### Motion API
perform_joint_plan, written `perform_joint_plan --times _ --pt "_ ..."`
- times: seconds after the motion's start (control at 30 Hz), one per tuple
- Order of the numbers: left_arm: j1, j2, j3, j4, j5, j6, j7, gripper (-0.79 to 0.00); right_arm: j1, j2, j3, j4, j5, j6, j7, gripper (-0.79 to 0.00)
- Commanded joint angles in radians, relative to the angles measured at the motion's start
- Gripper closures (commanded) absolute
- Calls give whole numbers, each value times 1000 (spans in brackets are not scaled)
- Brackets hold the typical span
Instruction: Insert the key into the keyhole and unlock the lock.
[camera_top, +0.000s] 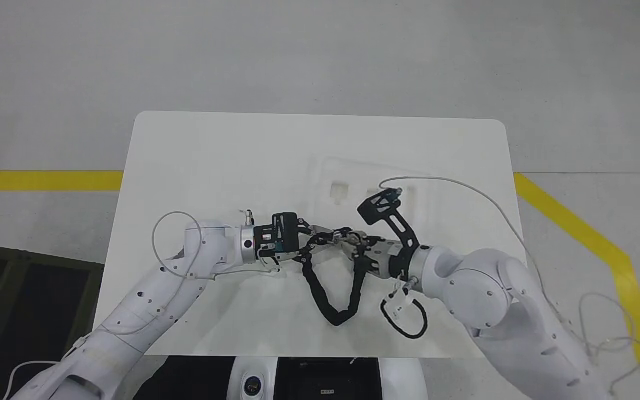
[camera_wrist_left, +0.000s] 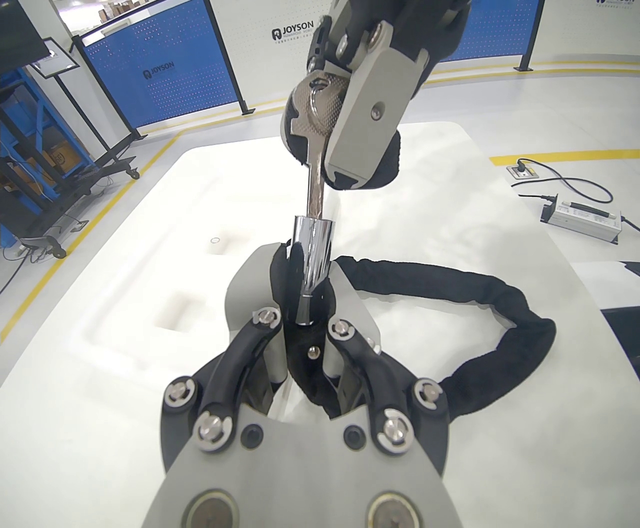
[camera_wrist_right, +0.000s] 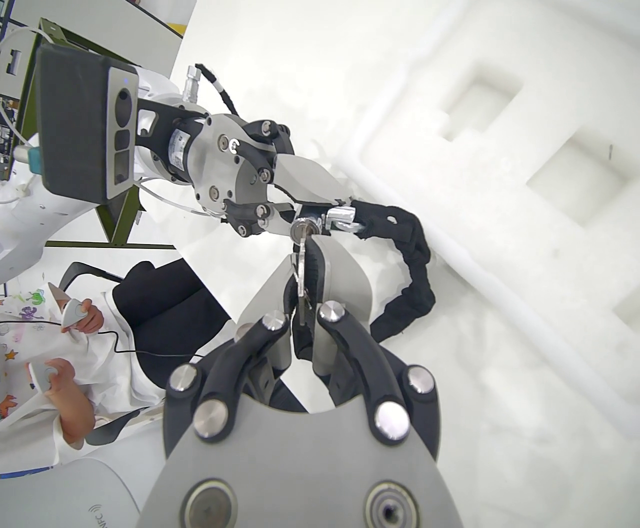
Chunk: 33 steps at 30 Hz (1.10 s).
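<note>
A white tabletop (camera_top: 200, 150) stands on a pale grey floor crossed by a yellow line (camera_top: 60, 180). Blue partition panels (camera_wrist_left: 165, 65) stand in the room beyond, and a power adapter (camera_wrist_left: 582, 217) lies on the floor beside the tabletop. A white foam tray (camera_top: 330, 165) rests right of centre.

The lower part of the chrome lock cylinder (camera_wrist_left: 314, 250) is hidden between the fingers of the left gripper (camera_top: 305, 240), which is closed firmly around it. How deep the blade goes into the keyhole (camera_wrist_right: 301, 230) cannot be told.

The black-sleeved chain (camera_wrist_left: 500, 350) loops from the cylinder across the tabletop. The right gripper (camera_wrist_right: 310, 260) is clamped on the bow of the key (camera_wrist_left: 315, 120), half covering it. The blade meets the cylinder's end face, in line with it.
</note>
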Motion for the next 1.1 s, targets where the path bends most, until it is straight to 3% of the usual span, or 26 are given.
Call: perform_joint_plan --times 0.0,0.03,0.07,0.1,0.17,0.3,0.53,0.87,0.93,1.0,1.07 --pt "0 0 0 0 0 0 0 0 3 -1 -4 2 -2 1 1 0" --pt "0 0 0 0 0 0 0 0 4 -2 -5 2 -1 1 0 0" --pt "0 0 0 0 0 0 0 0 5 -3 -6 4 -1 0 0 -179" --pt "0 0 0 0 0 0 0 0 6 -3 -6 5 1 1 0 -283" --pt "0 0 0 0 0 0 0 0 8 -4 -7 7 2 -2 0 -357" --pt "0 0 0 0 0 0 0 0 7 -5 1 9 9 -8 -4 -416" --pt "0 0 0 0 0 0 0 0 -15 0 51 -3 40 -40 -16 -406" --pt "0 0 0 0 0 0 0 0 -107 24 219 -57 97 -159 -15 -372" --pt "0 0 0 0 0 0 0 0 -127 28 249 -66 106 -183 -11 -286" --pt "0 0 0 0 0 0 0 0 -144 32 272 -71 116 -207 -8 0" --pt "12 -1 -1 -12 -10 17 -23 0 -155 35 289 -73 121 -228 0 0"
